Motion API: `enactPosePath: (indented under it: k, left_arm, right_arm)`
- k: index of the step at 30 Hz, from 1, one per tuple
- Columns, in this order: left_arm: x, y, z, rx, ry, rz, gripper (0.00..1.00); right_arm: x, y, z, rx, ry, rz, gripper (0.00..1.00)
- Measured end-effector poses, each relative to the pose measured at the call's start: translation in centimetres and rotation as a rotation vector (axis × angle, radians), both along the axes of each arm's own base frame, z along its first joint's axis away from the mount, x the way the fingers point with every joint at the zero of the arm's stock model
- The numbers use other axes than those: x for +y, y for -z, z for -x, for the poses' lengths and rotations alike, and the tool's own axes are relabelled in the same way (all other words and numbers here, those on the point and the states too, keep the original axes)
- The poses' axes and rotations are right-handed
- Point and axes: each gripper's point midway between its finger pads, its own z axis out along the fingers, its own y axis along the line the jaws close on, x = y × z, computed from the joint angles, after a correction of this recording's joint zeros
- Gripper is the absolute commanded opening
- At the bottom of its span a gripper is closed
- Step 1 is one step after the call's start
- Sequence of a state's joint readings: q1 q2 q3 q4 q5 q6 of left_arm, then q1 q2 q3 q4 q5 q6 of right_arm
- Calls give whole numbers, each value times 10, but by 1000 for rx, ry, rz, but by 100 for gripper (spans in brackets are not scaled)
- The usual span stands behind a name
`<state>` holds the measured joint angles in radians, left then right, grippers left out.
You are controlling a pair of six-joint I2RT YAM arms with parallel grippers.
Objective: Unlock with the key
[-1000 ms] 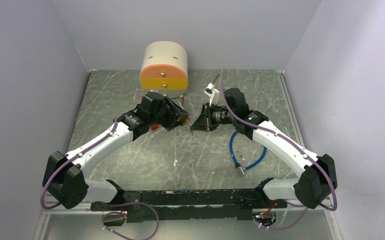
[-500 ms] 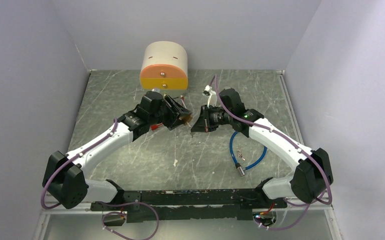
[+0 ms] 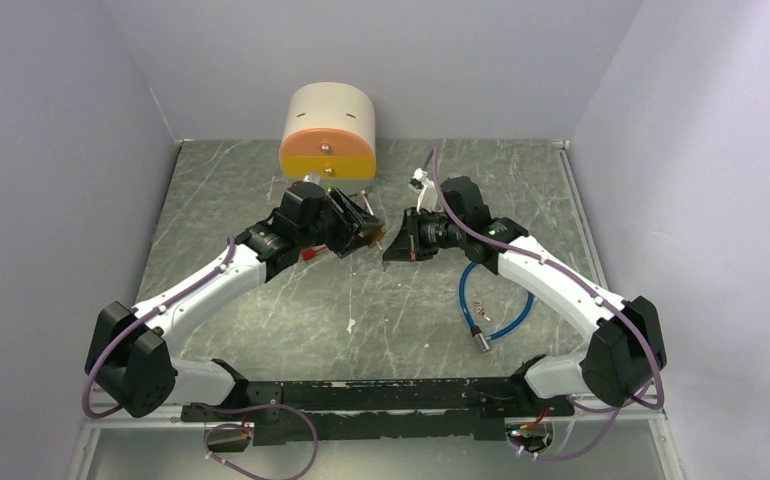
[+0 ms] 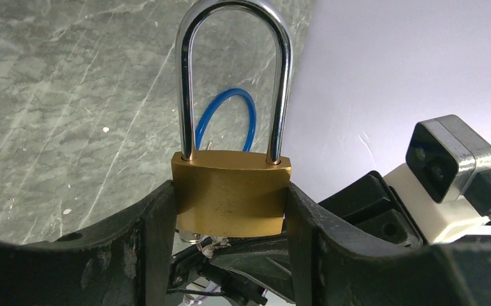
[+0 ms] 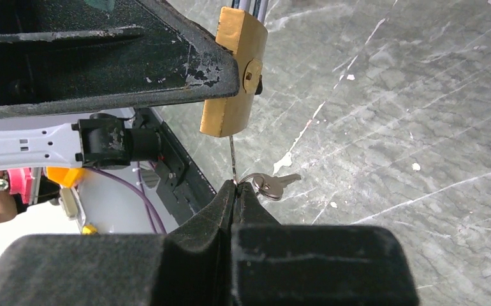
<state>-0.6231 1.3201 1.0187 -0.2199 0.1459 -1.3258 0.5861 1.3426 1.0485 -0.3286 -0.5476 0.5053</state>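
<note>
With the right gripper [image 5: 235, 191], pinched fully shut, no gap between the fingers, on the head of the key [image 5: 231, 159]; kept the blade edge-on and pointing straight out from the fingertips, up to the underside of the padlock [image 5: 233, 83]. Judged to be at the keyway or already in it; could not tell how deep. Left a spare key [image 5: 275, 183] dangling on its ring just beside those fingertips. With the left gripper [image 4: 230, 210], clamped across the brass body, one finger on each narrow side, keyway end turned toward the right arm and shackle [image 4: 185, 89] pointing away, presumably to brace the body against the twist and give the shackle room to spring. Showed both shackle legs seated in the body, so judged not yet unlocked. Held all this in the air above the table [image 3: 261, 180], between the two arms, near the orange-fronted box [image 3: 327, 140] and apart from the blue cable [image 3: 463, 295].
</note>
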Motion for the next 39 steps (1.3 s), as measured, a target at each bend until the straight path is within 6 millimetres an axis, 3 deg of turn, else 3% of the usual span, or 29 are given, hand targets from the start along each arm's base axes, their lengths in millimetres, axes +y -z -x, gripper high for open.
enactPosePath:
  k: [20,39]
  left_arm:
    - [1,9,-7,5,-16,-19,12]
    - [11,34,-9,163,-144,-21,10]
  right_arm:
    - [-2,-3,-10,51,63,16,0]
    - [4,18,-18,93,103,86,0]
